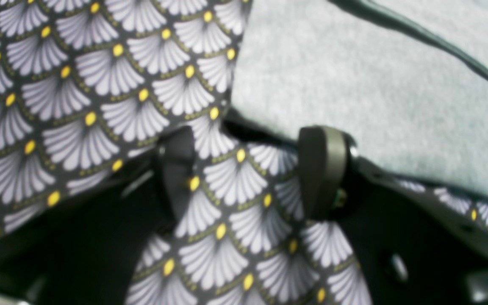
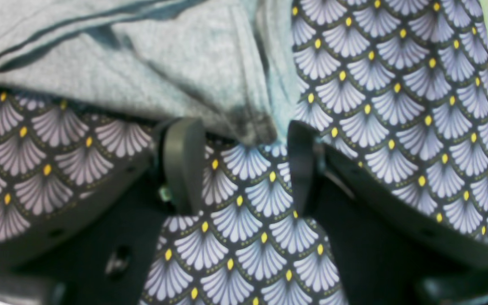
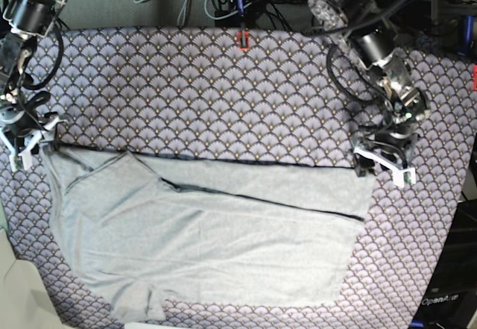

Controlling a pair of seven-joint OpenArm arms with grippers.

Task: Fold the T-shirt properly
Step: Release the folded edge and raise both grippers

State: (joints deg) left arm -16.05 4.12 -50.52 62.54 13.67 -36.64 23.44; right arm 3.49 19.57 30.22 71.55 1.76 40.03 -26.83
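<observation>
Left hand (image 1: 248,173) agape | right hand (image 2: 239,165) agape | T-shirt (image 3: 216,247) flat, half-folded

T-shirt (image 3: 216,247) on tablecloth (image 3: 223,90)

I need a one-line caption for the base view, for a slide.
Large light grey knit T-shirt partly folded on purple scallop-patterned tablecloth, left gripper and right gripper open at its far corners.

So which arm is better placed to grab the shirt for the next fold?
Probably the left. The right gripper stands open with a bunched corner of the T-shirt at its fingertips; the left gripper sits lower, with the other corner between its fingertips.
</observation>
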